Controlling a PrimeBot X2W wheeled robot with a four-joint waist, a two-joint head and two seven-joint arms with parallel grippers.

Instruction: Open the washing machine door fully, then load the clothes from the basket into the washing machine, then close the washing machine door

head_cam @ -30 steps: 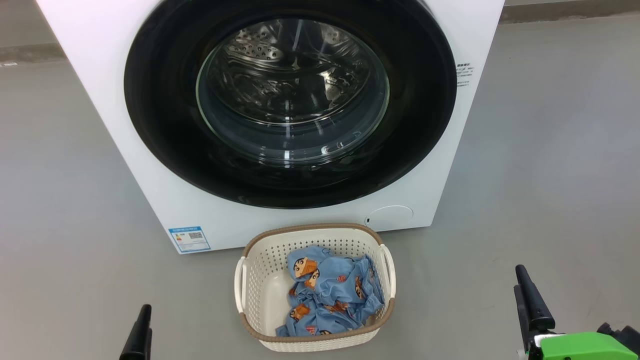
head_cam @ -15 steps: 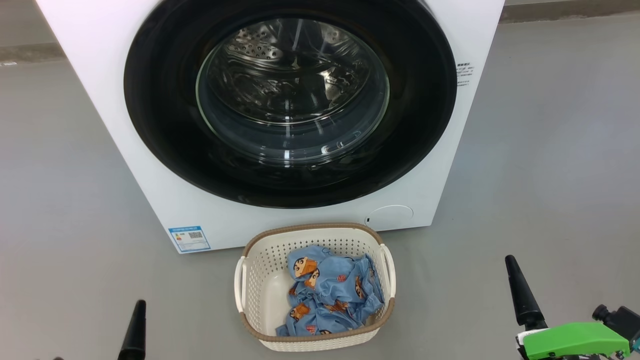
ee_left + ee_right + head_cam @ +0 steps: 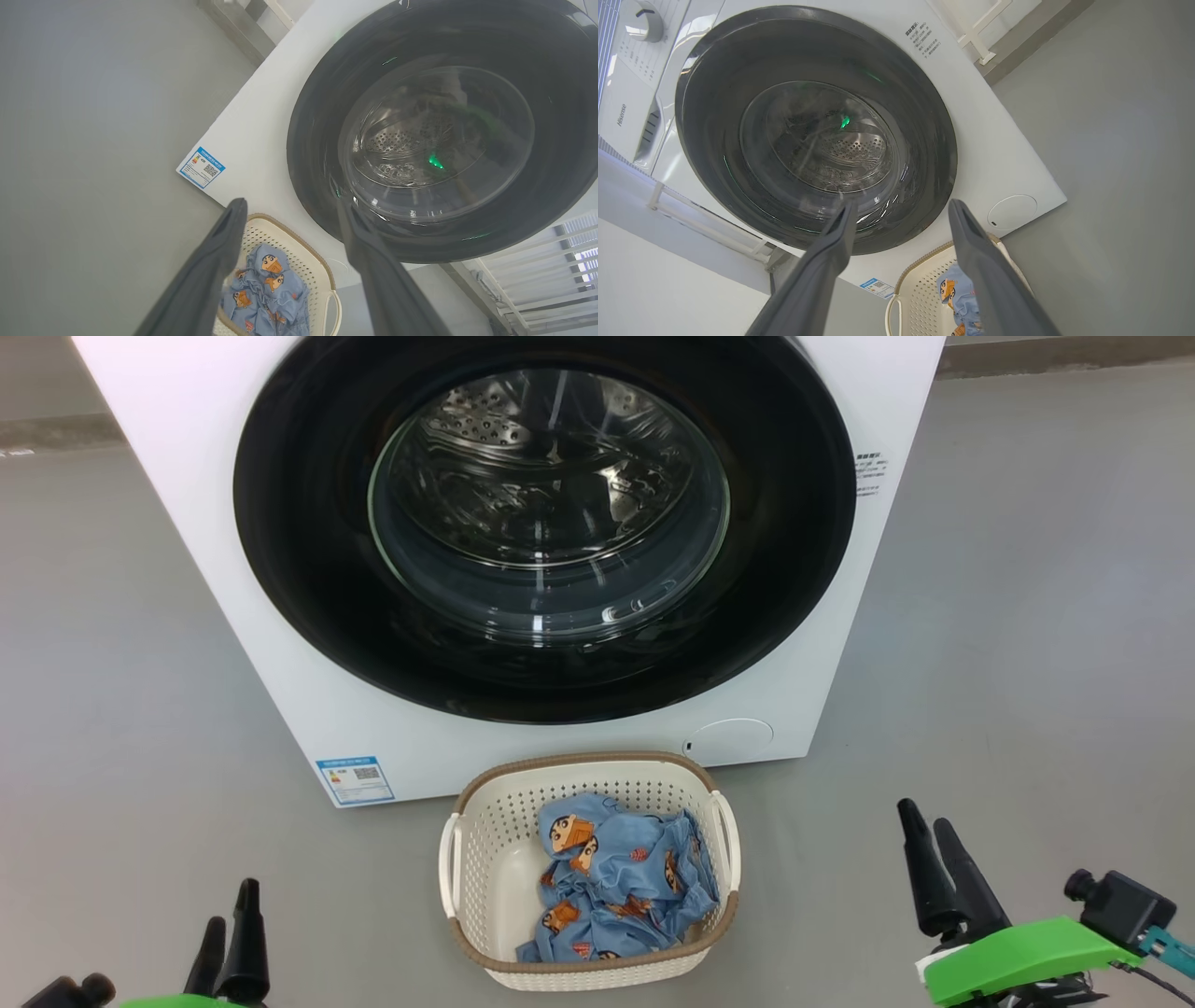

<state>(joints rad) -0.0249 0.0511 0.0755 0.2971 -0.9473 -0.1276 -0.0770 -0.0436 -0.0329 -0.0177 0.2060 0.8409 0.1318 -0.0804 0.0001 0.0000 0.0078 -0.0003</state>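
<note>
Head view: washing machine [image 3: 420, 747] is standing on the grey floor [image 3: 1027, 616], white front facing the camera. Its washing machine door [image 3: 544, 523] is sitting shut, glossy black rim lying flat against the front. The steel drum [image 3: 485, 429] is showing through the glass bowl. A blue label [image 3: 353, 780] is sitting low on the front at the left corner, a round flap [image 3: 728, 739] low at the right.

On the floor, the basket [image 3: 490, 868] is resting just in front of the machine, below the door's lower edge and near the flap. Inside it the clothes [image 3: 621, 887] are lying bunched, crowding the right side and the near wall. The left part of the basket bottom is showing bare.

At lower left the left gripper [image 3: 230, 901] is hovering, well apart from the basket. At lower right the right gripper [image 3: 922, 812] is hovering, a green housing [image 3: 1018, 957] behind it, also clear of the basket.

Left wrist view: its fingers [image 3: 217, 252] are standing spread wide, released, gripping nothing, with the basket and clothes showing beyond the gap.

Right wrist view: fingers [image 3: 826, 266] are likewise standing parted and grasping nothing, pointing toward the door's lower rim.
</note>
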